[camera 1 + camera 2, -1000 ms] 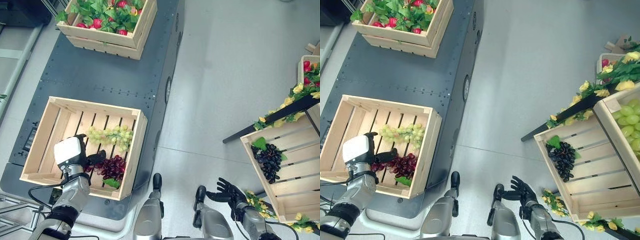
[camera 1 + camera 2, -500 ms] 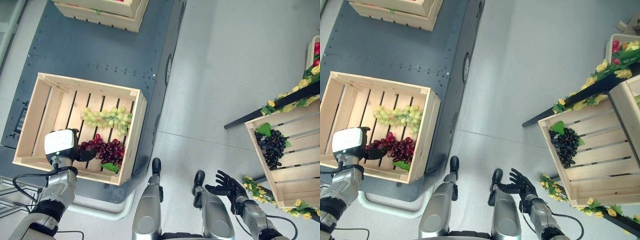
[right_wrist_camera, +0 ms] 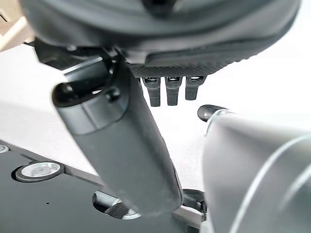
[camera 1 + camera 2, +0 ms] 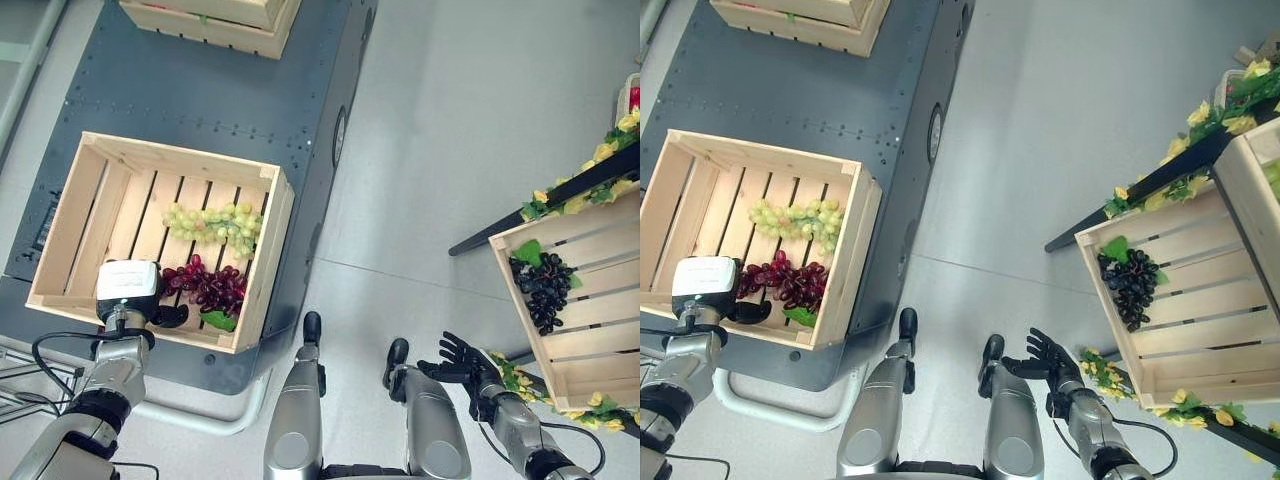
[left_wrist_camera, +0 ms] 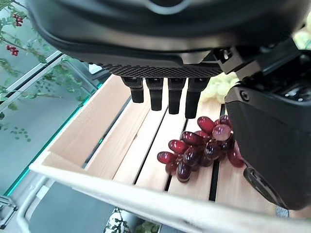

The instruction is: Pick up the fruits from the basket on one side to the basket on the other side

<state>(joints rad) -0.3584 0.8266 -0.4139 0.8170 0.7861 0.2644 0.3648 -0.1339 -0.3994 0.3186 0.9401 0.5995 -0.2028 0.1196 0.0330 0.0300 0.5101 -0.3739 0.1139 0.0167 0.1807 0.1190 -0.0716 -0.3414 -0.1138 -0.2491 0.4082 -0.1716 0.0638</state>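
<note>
A wooden crate (image 4: pixel 180 155) on the dark platform holds green grapes (image 4: pixel 210 222) and, nearer me, red grapes (image 4: pixel 208 287). My left hand (image 4: pixel 168 316) is inside the crate at its near wall, just left of the red grapes. In the left wrist view its fingers (image 5: pixel 163 94) are straight above the slats and its thumb (image 5: pixel 272 141) is beside the red grapes (image 5: pixel 199 148), with nothing grasped. My right hand (image 4: pixel 458 358) hangs open over the floor at lower right. A second crate (image 4: pixel 600 340) on the right holds black grapes (image 4: pixel 543 290).
Another wooden crate (image 4: pixel 220 15) stands at the far end of the platform (image 4: pixel 200 90). A dark bar with yellow flowers (image 4: pixel 560 200) runs above the right crate. More yellow flowers (image 4: pixel 505 375) lie beside my right hand. Grey floor separates the two sides.
The camera has shifted. My left hand has drawn back toward the crate's near wall, beside the red grapes. My right hand stays open low at the right.
</note>
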